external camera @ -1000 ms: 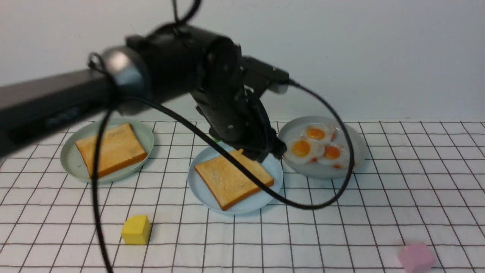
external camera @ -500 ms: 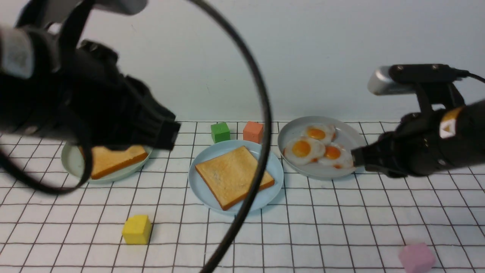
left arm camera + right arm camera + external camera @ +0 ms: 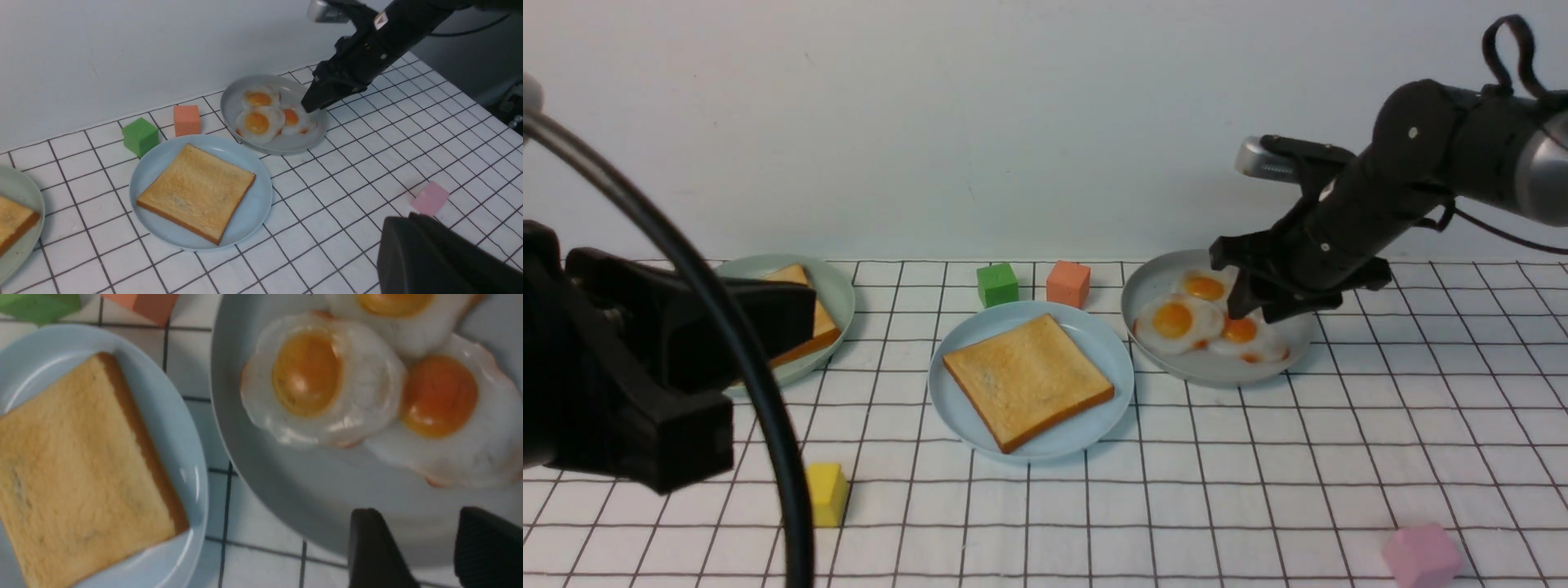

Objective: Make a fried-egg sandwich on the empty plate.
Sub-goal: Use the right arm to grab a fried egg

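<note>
The light blue plate (image 3: 1107,353) at the centre holds one golden toast slice (image 3: 1027,381) with nothing on it; no fried-egg sandwich is in view. Three fried eggs (image 3: 1176,320) lie on a grey plate (image 3: 1153,282) to its right. My right gripper (image 3: 1243,307) hangs open just above those eggs, and in the right wrist view its two fingers (image 3: 369,539) stand apart over the grey plate's rim (image 3: 286,490). My left gripper (image 3: 398,222) is shut on nothing, drawn back at the front left (image 3: 792,318). It hides part of a second toast (image 3: 805,282).
The second toast lies on a pale green plate (image 3: 837,298) at the back left. A green cube (image 3: 997,284) and an orange cube (image 3: 1068,283) stand behind the blue plate. A yellow cube (image 3: 827,494) and a pink cube (image 3: 1421,555) sit near the front. A black cable (image 3: 743,359) arcs at the left.
The left arm has drawn back from over the blue plate to the front left, its gripper shut. The right arm has swung in over the egg plate and its jaws have opened.
</note>
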